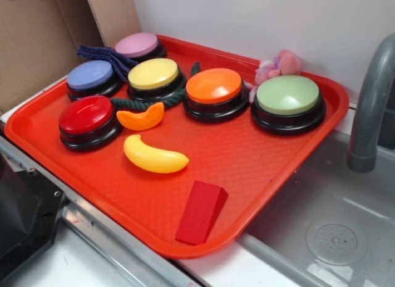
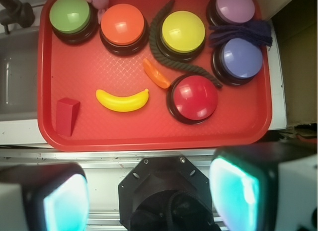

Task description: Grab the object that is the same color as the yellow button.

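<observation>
On the red tray (image 1: 290, 151), the yellow banana (image 1: 154, 155) lies below the yellow button (image 1: 153, 74); the fingers (image 2: 67, 203) stand apart, empty.

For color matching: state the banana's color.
Yellow: the toy banana matches the yellow button; clearest in the exterior view.

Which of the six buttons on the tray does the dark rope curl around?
The yellow button, in the middle of the row; the dark rope wraps its base, unlike the others.
</observation>
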Tool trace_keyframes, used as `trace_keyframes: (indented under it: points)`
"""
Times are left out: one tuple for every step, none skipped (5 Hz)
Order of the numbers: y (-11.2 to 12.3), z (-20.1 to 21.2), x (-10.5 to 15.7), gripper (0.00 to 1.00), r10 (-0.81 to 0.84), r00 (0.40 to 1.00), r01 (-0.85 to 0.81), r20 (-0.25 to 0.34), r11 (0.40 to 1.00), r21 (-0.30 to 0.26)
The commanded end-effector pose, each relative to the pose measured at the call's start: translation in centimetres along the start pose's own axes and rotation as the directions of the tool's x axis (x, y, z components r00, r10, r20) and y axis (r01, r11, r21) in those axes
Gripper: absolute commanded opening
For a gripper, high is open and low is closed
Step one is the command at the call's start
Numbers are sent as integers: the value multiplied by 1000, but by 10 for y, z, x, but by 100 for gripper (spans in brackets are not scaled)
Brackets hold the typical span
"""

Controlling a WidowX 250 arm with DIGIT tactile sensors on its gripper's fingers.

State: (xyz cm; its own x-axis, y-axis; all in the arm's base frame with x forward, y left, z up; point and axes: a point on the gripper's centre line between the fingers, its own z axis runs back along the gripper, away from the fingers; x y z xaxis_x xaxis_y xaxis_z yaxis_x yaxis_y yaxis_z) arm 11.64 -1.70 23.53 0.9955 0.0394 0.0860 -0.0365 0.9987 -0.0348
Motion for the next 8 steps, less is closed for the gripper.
trace_keyframes:
  points:
    - [0, 0, 0, 100, 0, 1000, 0, 0, 1000, 0]
    - [-8, -9, 8, 100, -94, 996, 94, -5, 995, 26]
    - [-20, -24, 13, 100, -277, 961, 277, 0, 960, 48]
    - [-28, -44, 19, 100, -424, 905, 425, 38, 905, -8]
    - [-30, -71, 26, 100, -561, 820, 569, 110, 820, -62]
    - [-31, -99, 33, 100, -639, 758, 651, 132, 752, -104]
    - [-32, -128, 36, 100, -718, 681, 732, 143, 670, -119]
    - [-33, -150, 39, 100, -754, 648, 762, 107, 642, -86]
